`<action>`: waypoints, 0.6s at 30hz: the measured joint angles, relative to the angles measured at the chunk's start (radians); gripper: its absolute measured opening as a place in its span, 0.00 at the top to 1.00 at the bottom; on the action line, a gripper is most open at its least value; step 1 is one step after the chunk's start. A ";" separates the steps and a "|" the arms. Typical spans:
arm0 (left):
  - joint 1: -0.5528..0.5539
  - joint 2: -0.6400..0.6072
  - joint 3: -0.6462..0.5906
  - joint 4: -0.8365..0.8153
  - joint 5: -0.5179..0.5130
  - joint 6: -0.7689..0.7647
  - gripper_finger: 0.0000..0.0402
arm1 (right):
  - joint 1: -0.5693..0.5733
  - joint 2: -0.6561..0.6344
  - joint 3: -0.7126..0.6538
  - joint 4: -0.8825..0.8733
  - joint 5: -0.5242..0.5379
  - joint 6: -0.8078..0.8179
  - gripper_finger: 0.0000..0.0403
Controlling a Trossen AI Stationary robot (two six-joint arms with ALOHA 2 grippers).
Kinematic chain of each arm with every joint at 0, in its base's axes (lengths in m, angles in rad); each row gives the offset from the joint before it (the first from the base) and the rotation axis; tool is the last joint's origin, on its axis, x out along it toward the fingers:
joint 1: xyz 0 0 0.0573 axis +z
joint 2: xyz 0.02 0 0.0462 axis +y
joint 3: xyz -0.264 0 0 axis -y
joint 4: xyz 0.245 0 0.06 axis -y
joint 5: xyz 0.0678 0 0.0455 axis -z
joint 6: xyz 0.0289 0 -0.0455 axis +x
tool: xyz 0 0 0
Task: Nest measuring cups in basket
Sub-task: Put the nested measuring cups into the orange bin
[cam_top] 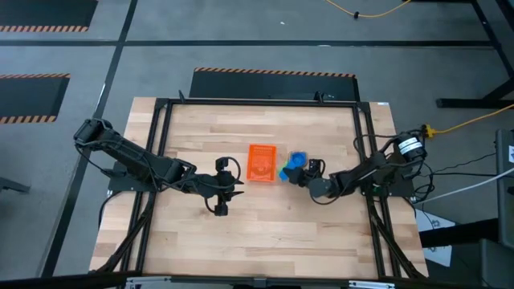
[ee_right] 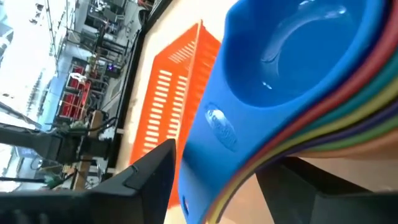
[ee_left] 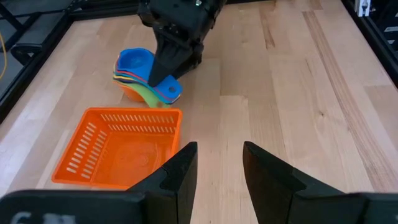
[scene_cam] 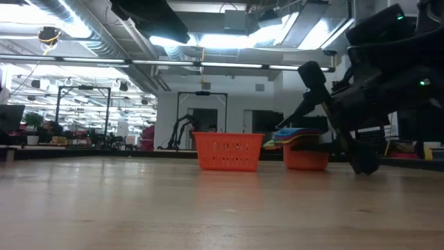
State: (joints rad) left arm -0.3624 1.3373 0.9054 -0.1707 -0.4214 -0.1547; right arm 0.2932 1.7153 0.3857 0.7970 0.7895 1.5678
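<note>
The measuring cups (ee_left: 138, 73) are nested in one stack, blue on top and orange at the bottom. The stack stands just right of the orange basket (cam_top: 261, 163), which is upright on the table and open upward. The stack also shows in the high view (cam_top: 295, 164) and the low view (scene_cam: 304, 151). My right gripper (cam_top: 309, 172) is part open around the stack's handles. My left gripper (ee_left: 217, 167) is open and empty, well above the table just left of the basket (ee_left: 118, 149). My right gripper has the fanned stack of handles (ee_right: 217, 134) between its two fingers, one finger (ee_left: 163, 65) by the blue top handle and the other under the stack. It comes from the table's right, slanting down. The orange bottom cup (scene_cam: 305, 161) appears to rest on the table.
A black frame (cam_top: 165, 120) runs along the table's left, far and right sides. Bare wood lies on the near half of the table (cam_top: 265, 233). The two grippers stand close on either side of the basket.
</note>
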 joint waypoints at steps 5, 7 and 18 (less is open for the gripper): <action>0.000 0.000 0.000 0.000 0.000 0.000 0.70 | -0.014 0.000 0.012 0.001 -0.001 0.002 0.46; 0.000 0.000 0.000 0.000 0.000 0.000 0.70 | -0.014 0.000 0.012 0.002 -0.003 0.002 0.46; 0.000 0.000 0.000 0.000 0.000 0.000 0.70 | -0.014 -0.001 0.013 0.002 -0.031 0.002 0.46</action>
State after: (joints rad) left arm -0.3624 1.3373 0.9054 -0.1708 -0.4213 -0.1543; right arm 0.2794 1.7145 0.3985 0.7990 0.7582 1.5696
